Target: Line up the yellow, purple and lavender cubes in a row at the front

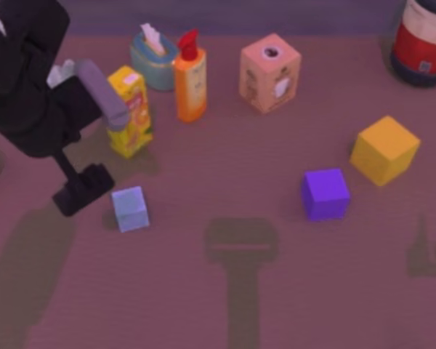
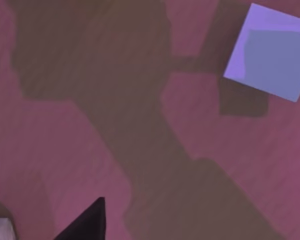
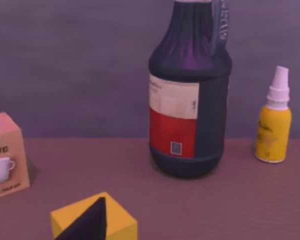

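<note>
Far left, top view: left arm reaching in over the table [image 1: 225, 305], left gripper [image 1: 83, 189] down low just left of the lavender cube [image 1: 131, 209], close beside it but apparently not touching. Hard to call the jaws here — dark mass from above, only one dark fingertip [image 2: 87, 222] showing in the left wrist view, so cannot tell whether apart or together. Same wrist view: lavender cube [image 2: 269, 52] off at the frame's corner, sitting flat, nothing around it.

Moving right, far side: yellow juice carton [image 1: 131, 110] standing upright just beyond the arm, then a teal tissue tub [image 1: 152, 59], then an orange pump bottle [image 1: 190, 76], then the pink box [image 1: 270, 71] with its round hole on top.

Centre-right, nearer: purple cube [image 1: 325, 193] alone on the table, well apart from the lavender one. Just right and slightly farther: yellow cube [image 1: 384, 150], near the purple one, a gap between.

Far right corner: big dark jug [image 1: 420, 40] with red-and-white label. Right wrist view adds a small yellow dropper bottle [image 3: 273, 127] beside the jug [image 3: 188, 90], and the yellow cube [image 3: 117, 220] below the camera with a dark fingertip [image 3: 90, 220] across it. Right gripper itself otherwise unseen; jaw state impossible to tell.
</note>
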`<state>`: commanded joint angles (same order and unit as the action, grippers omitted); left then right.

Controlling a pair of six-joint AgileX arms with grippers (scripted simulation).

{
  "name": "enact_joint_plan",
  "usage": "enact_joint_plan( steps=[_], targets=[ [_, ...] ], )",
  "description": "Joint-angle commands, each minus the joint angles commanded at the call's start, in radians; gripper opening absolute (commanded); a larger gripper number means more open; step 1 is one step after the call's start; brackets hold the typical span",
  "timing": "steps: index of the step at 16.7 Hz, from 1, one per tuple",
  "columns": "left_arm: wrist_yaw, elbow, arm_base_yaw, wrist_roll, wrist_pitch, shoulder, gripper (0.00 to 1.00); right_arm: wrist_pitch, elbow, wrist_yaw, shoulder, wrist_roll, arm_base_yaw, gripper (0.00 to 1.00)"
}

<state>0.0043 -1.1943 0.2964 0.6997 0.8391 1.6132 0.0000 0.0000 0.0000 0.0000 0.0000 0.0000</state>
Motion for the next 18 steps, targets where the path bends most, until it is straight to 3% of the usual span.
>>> enact_joint_plan(
  steps=[8,15,18],
  targets=[
    [-0.002,-0.348,0.082,0.196,0.218,0.434,1.0,0.0,0.0,0.0,0.0,0.0,0.0,1.0],
    [-0.002,-0.358,0.081,0.203,0.221,0.449,1.0,0.0,0.0,0.0,0.0,0.0,0.0,1.0],
    [-0.002,-0.315,0.084,0.205,0.148,0.482,1.0,0.0,0.0,0.0,0.0,0.0,0.0,1.0]
  ],
)
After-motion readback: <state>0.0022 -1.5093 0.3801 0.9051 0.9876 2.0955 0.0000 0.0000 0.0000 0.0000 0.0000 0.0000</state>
